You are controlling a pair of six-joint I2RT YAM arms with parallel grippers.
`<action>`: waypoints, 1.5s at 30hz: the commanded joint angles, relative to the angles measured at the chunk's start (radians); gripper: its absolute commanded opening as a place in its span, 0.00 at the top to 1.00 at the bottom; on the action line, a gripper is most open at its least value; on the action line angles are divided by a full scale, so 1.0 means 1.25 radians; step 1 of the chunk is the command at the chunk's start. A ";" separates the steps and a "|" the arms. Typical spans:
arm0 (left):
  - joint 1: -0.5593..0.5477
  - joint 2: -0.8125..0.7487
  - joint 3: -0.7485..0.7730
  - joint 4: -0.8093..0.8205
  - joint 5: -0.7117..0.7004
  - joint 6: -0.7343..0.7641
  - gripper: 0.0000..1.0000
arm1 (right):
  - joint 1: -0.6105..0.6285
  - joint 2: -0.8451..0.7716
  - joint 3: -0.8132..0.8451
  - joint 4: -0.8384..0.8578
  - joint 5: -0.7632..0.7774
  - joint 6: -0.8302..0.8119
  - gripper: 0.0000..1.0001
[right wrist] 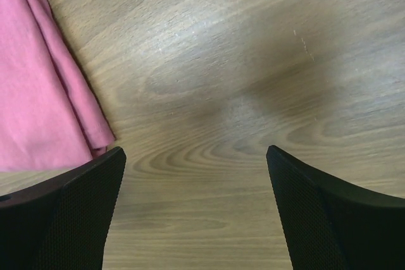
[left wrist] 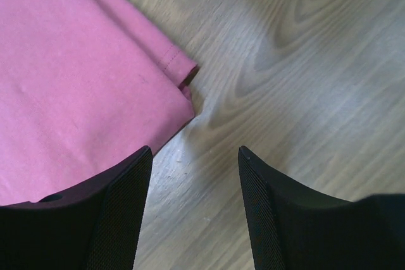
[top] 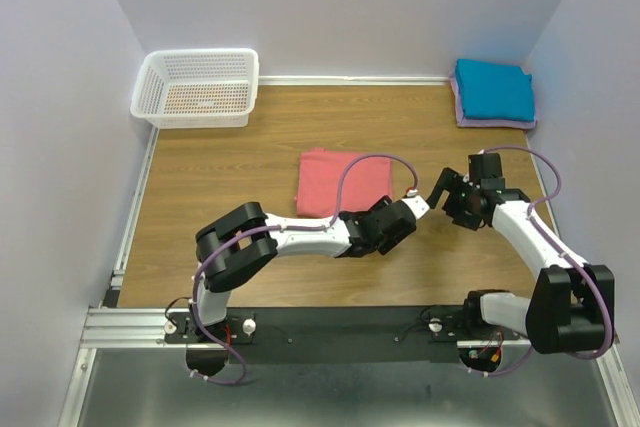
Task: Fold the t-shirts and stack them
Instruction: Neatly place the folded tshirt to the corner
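Left claw (left wrist: pixel 195 151) is closing and right claw (right wrist: pixel 196 150) is being held open, both empty; the pink shirt (top: pixel 320 182) needs pinching through all layers.

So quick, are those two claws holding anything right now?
Left gripper: closing, holding nothing, near the pink t-shirt.
Right gripper: open wide, holding nothing.

The folded salmon-pink t-shirt (top: pixel 344 181) lies on the bench (top: pixel 220 187) just left of the left fingers (top: pixel 405 212). The right fingers (top: pixel 441 185) sit close beside those. Well beyond the right fingers, the teal-blue t-shirt (top: pixel 493 89) tops the lavender t-shirt (top: pixel 460 109).
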State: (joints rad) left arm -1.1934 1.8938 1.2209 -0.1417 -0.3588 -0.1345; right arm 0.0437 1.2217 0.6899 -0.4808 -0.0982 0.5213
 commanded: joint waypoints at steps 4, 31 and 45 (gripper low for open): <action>-0.004 0.048 0.020 0.031 -0.084 0.024 0.39 | -0.007 -0.030 -0.024 -0.026 -0.039 0.009 0.02; 0.023 -0.045 -0.071 0.155 -0.021 -0.054 1.00 | -0.006 0.224 0.005 0.322 -0.397 0.181 0.04; 0.032 -0.060 -0.065 0.161 0.000 -0.067 1.00 | 0.096 0.482 0.068 0.548 -0.470 0.308 0.06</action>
State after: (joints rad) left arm -1.1557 1.8587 1.1416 0.0219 -0.3790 -0.1925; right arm 0.1017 1.7405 0.7578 0.1505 -0.7017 0.8776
